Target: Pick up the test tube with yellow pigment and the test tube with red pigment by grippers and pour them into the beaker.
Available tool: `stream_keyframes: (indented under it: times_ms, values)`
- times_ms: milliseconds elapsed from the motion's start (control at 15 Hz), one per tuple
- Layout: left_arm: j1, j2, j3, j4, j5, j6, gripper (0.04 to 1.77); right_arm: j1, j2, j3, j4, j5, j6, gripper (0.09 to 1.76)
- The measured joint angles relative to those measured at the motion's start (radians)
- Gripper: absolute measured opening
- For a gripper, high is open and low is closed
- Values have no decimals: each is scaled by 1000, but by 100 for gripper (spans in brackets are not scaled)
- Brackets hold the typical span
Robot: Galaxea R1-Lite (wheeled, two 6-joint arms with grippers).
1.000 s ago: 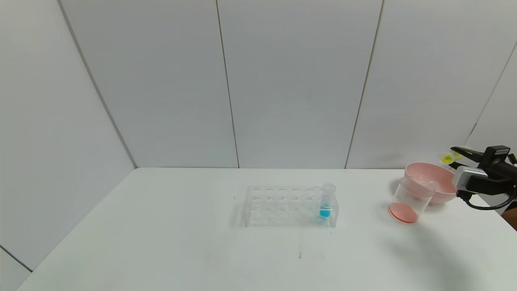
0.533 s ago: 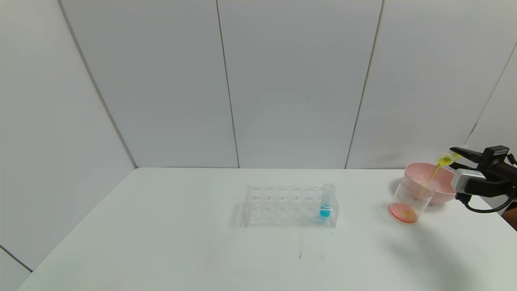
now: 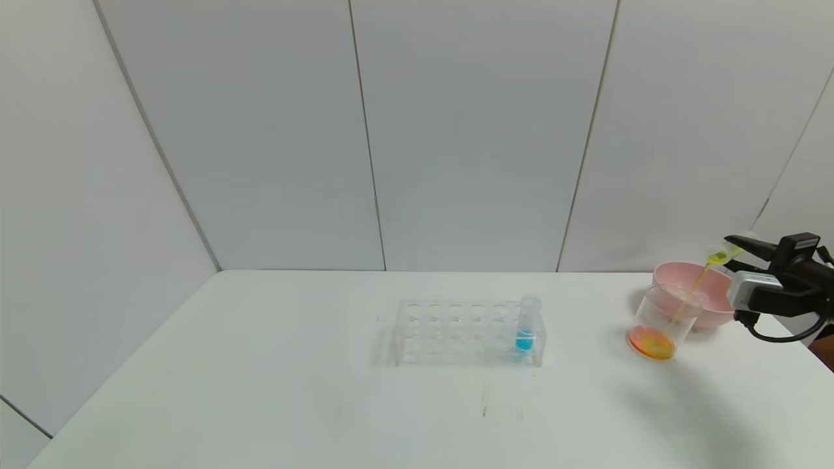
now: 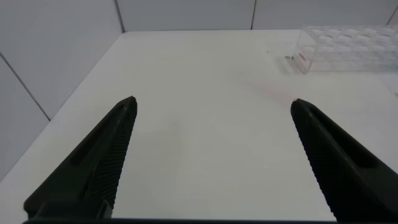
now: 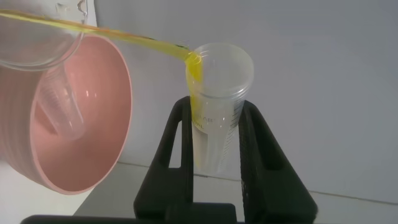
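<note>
My right gripper [image 3: 733, 251] is shut on the test tube with yellow pigment [image 3: 718, 256] and holds it tipped above the beaker [image 3: 666, 311] at the table's far right. A thin yellow stream runs from the tube's mouth [image 5: 221, 68] into the beaker [image 5: 34, 37]. The beaker's bottom holds orange-red liquid turning yellow-orange. No tube with red liquid shows; a clear empty tube [image 5: 59, 106] lies in the pink bowl. My left gripper [image 4: 212, 104] is open and empty over the left of the table, out of the head view.
The pink bowl [image 3: 713, 309] stands just behind the beaker, also in the right wrist view [image 5: 93, 149]. A clear tube rack [image 3: 456, 332] with a blue-liquid tube [image 3: 526, 326] stands mid-table, also in the left wrist view [image 4: 348, 46].
The right gripper tipped the yellow tube and the yellow liquid began streaming into the beaker. The liquid in the beaker went from pink-red to orange.
</note>
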Motion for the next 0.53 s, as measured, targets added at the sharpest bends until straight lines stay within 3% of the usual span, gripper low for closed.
stream_keyframes:
  times_ms: [533]
  values:
    - [0, 0, 0, 0, 0, 0, 176, 10, -4, 10, -1, -21, -36, 49]
